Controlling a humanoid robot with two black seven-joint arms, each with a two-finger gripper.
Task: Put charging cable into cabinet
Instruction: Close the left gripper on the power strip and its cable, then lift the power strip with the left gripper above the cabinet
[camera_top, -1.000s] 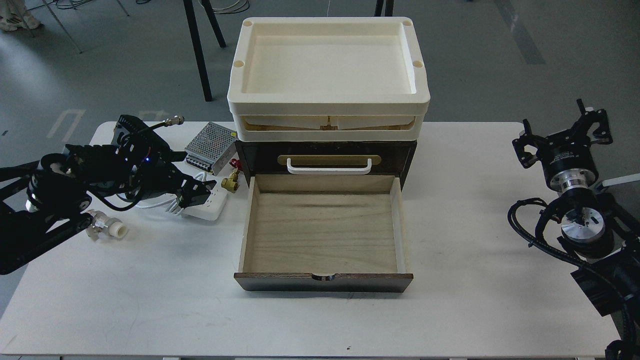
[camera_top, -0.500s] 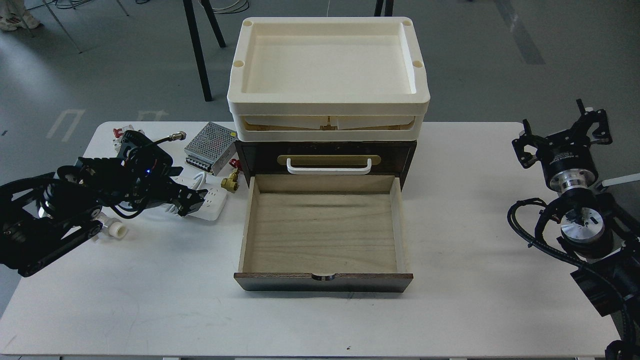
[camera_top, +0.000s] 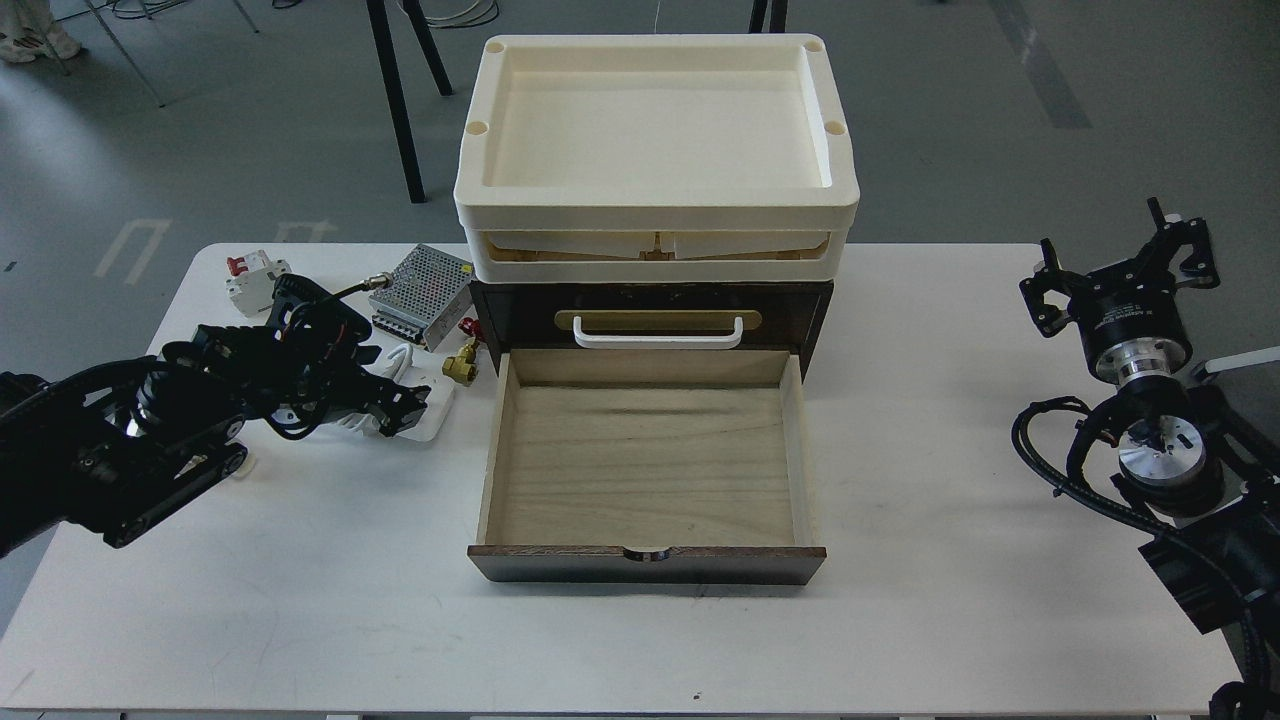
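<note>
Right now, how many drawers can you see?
2. One drawer is pulled open at the bottom and empty; one shut drawer with a white handle sits right above it. None look hidden.

The cabinet (camera_top: 655, 300) stands at the middle rear of the counter (camera_top: 950, 600), a tray (camera_top: 655, 210) on top and its lower drawer (camera_top: 648, 470) pulled out toward the front. Left of it lie a perforated box (camera_top: 420, 282) and small brass fittings (camera_top: 462, 365), with a circuit breaker (camera_top: 250, 280) farther left. The charging cable (camera_top: 425, 405) lies just left of the drawer, under the left tool (camera_top: 405, 410); the right tool (camera_top: 1120, 275) sits well apart at the counter's right edge.
</note>
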